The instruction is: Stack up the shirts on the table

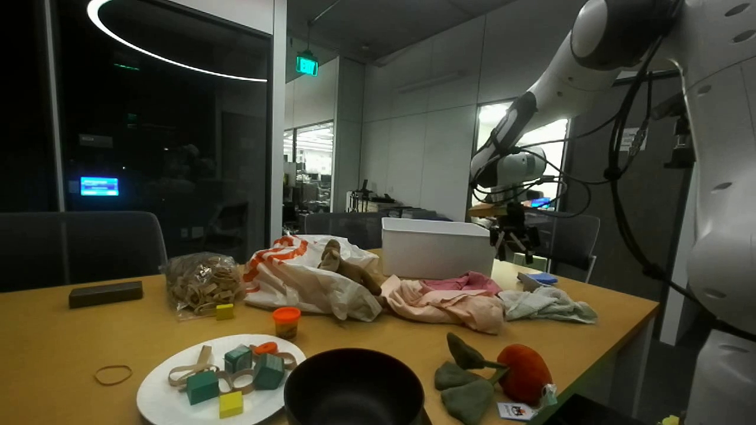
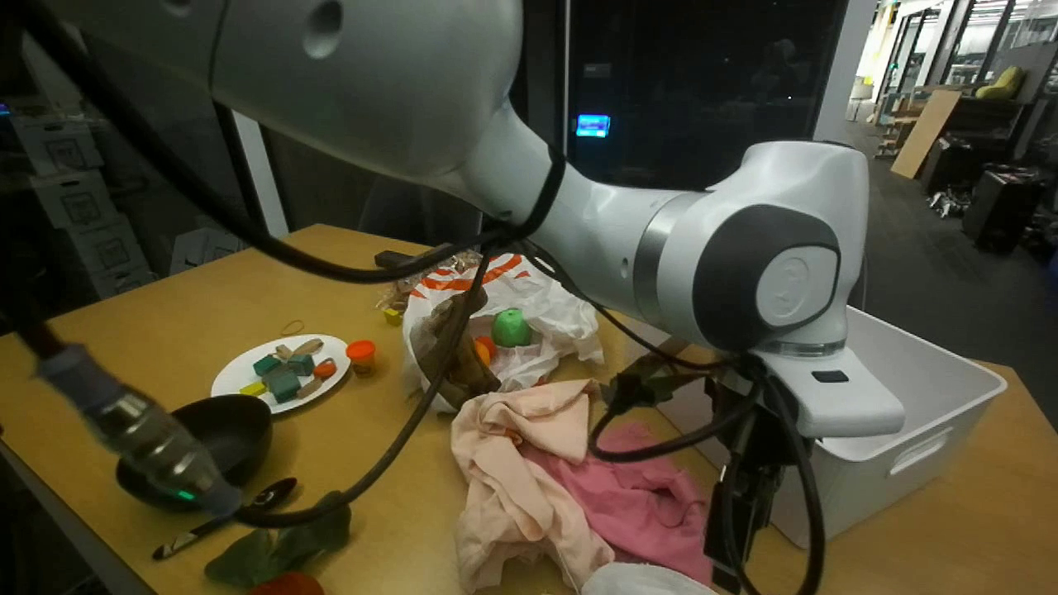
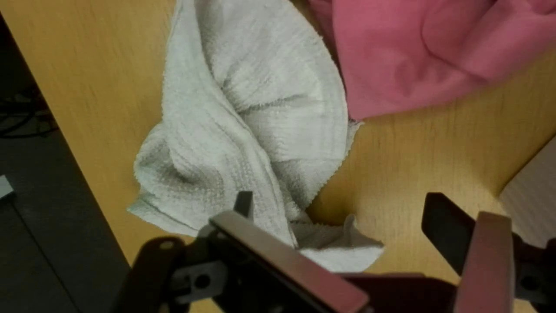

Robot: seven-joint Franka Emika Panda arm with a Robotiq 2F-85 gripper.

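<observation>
Spread hand [image 3: 347,226] hangs above crumpled gray cloth [image 3: 217,143].

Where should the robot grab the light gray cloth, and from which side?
I'd pinch the long fold down the middle of the light gray cloth. The open hand should come down from above and straddle it. The cloth lies crumpled on the table, and that fold looks like a raised ridge; its lower end lies apart from the pink cloth.
</observation>
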